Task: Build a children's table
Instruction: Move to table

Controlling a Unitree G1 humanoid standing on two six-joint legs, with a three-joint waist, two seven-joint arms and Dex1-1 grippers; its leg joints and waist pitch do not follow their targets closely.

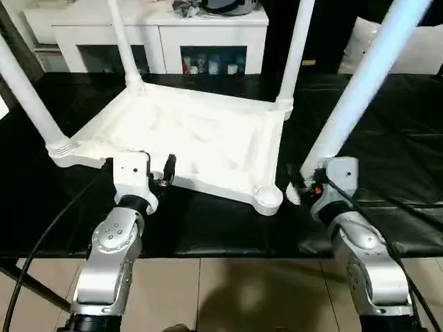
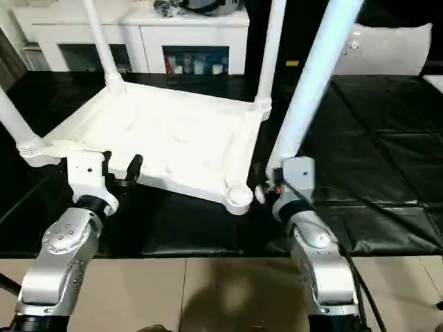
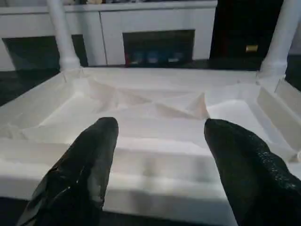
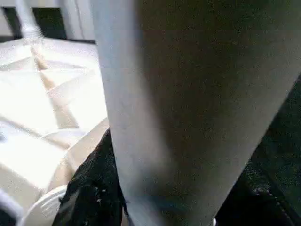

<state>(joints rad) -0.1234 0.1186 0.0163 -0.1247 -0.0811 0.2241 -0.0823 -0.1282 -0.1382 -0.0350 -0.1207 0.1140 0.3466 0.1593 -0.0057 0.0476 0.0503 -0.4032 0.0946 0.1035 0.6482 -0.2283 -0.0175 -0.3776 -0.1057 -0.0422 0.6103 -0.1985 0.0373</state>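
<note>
On black matting, left fingers gape at the tabletop; right fingers clasp a leg.

The table top lies upside down on the mat, three legs standing up from its corner sockets. The near right socket is bare; just right of it the right gripper holds the fourth leg. The left gripper sits before the near edge. Behind stands a cabinet
</note>
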